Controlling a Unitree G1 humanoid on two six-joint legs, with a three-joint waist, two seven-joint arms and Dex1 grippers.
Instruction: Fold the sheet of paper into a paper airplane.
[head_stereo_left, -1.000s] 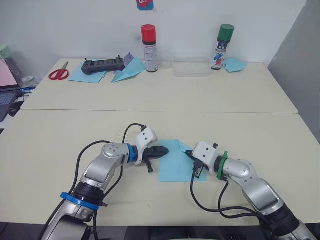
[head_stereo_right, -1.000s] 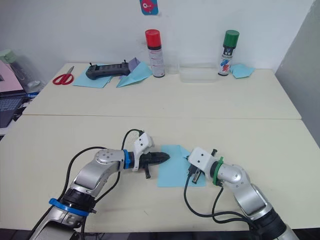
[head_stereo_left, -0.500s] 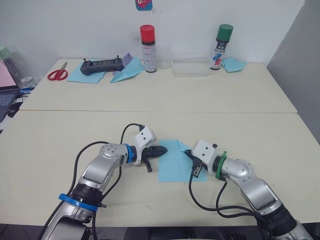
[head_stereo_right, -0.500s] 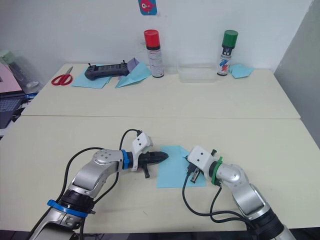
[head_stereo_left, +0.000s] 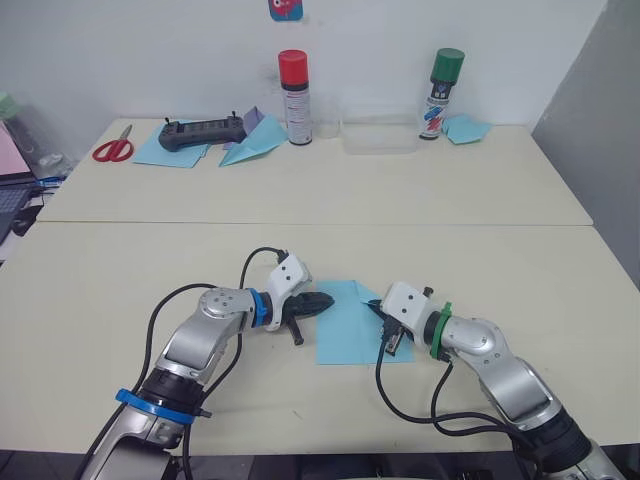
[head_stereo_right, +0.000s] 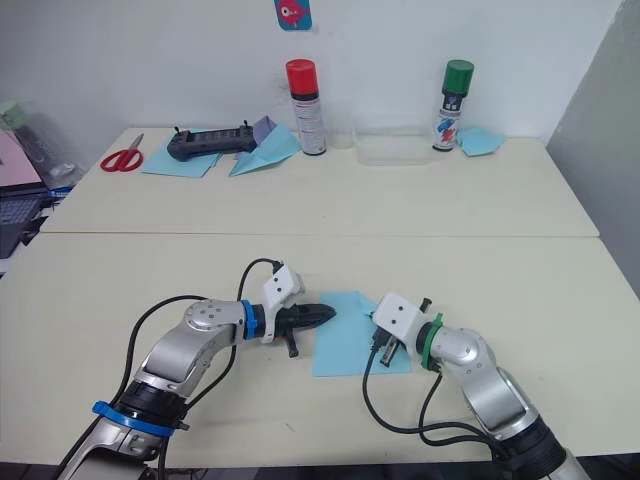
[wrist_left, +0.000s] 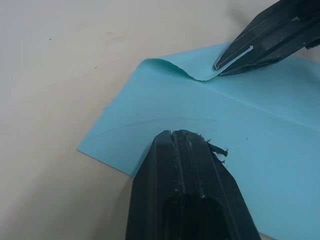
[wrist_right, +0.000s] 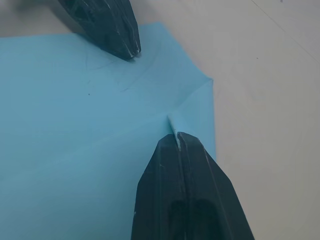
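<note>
The sheet of paper (head_stereo_left: 352, 322) lay flat near the front edge of the table (head_stereo_left: 300, 200), right gripper (wrist_right: 172, 125) pinching its far corner, curled up a bit. Left gripper (wrist_left: 182, 134) was pressed together with its tip on the paper's near-left side. I figured the trick was keeping that left tip planted while dragging the corner over to the middle crease, slowly so it wouldn't tear.

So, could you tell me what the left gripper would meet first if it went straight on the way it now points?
Probably the right gripper. The left gripper points across the sheet of paper, its shut tips low over it, and the right gripper, pinching a lifted paper corner, lies in that line. If it dips, it scrapes the paper first.
</note>
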